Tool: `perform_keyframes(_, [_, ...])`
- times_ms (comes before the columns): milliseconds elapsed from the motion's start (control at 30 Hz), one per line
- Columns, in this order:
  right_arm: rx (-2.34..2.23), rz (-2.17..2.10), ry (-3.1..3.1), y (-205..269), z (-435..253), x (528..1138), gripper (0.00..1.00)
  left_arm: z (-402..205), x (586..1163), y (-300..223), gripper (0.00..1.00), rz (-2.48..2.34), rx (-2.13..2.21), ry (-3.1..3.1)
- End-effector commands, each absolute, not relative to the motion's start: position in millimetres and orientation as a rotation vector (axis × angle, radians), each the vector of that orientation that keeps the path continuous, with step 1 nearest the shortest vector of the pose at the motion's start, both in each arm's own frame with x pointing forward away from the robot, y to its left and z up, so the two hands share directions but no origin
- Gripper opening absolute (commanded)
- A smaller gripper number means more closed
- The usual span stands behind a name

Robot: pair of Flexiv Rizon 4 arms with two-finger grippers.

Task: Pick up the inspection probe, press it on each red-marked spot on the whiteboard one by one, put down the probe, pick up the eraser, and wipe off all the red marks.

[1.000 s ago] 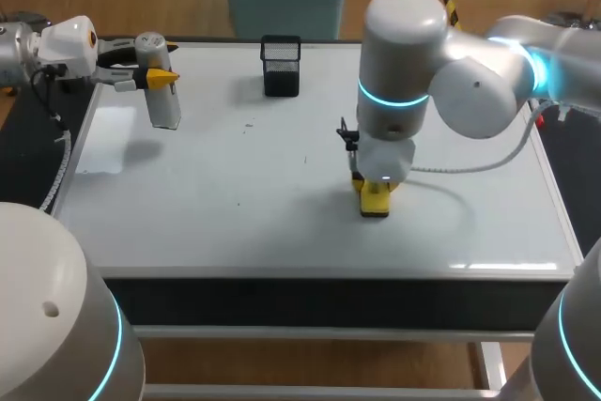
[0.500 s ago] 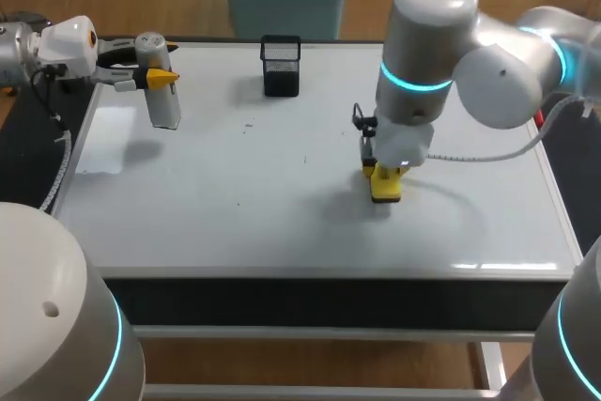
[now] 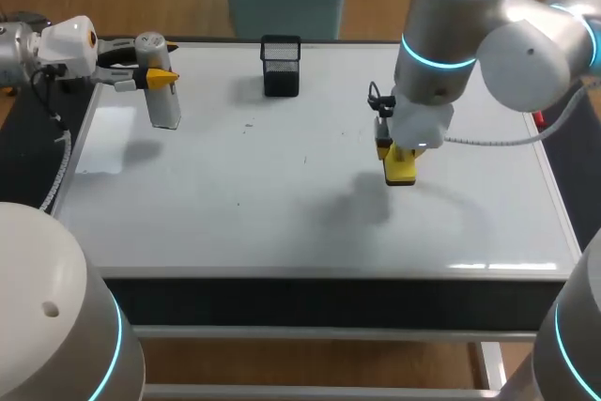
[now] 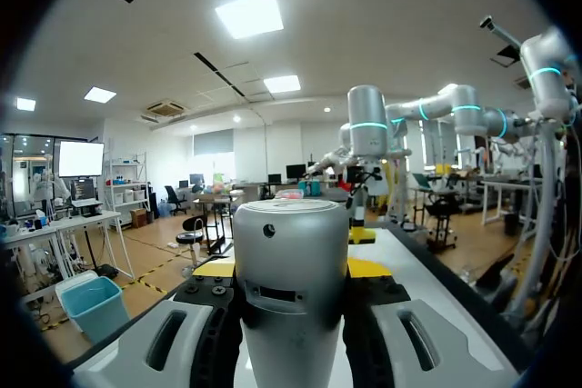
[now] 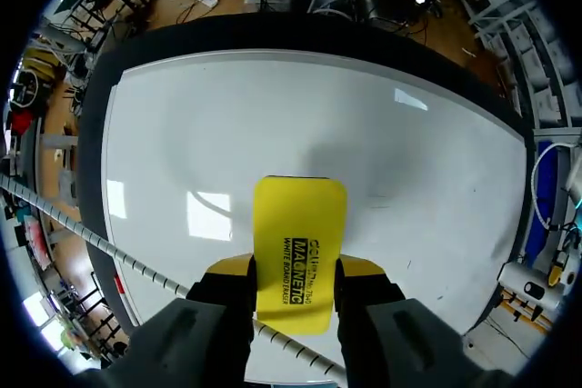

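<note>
Over the last second my right arm has carried the yellow eraser (image 3: 401, 169) from the middle of the whiteboard (image 3: 235, 223) farther out and to the right. My left arm has kept its place.

My right claw (image 5: 296, 268) grips the eraser from both sides, its yellow tips pressed to the long edges. The eraser points out over the white board, and its shadow lies apart from it.

A few small dark marks (image 3: 249, 124) dot the middle of the board; I cannot tell their colour.

Toward the far left corner of the surface, my left claw (image 3: 158, 76) is closed around the grey-white probe (image 3: 165, 105), which hangs upright.

A black mesh holder (image 3: 281, 67) stands at the far edge.
</note>
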State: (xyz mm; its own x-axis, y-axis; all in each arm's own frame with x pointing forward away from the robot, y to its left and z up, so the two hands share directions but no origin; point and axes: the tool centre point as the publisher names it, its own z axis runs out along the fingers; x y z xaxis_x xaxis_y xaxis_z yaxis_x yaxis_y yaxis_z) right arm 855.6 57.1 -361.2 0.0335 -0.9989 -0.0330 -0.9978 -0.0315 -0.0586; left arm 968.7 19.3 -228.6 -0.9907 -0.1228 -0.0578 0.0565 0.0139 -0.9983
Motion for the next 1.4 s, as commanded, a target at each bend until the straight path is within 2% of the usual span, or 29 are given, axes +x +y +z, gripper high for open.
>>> perform_keyframes(33, [-2.213,-0.029,2.136,56,-360,856,0.00,-227,969,19,0.00,-2.118,-0.071,2.145])
perform_keyframes(300, [-2.192,-0.007,2.152,51,-365,867,0.00,-227,969,19,0.00,-2.118,-0.071,2.145])
perform_keyframes(933, [-2.295,-0.012,2.141,29,-375,1018,0.00,-227,969,19,0.00,-2.118,-0.071,2.145])
perform_keyframes(1400, [-2.266,0.069,2.189,17,-385,1085,0.00,-227,969,19,0.00,-2.118,-0.071,2.145])
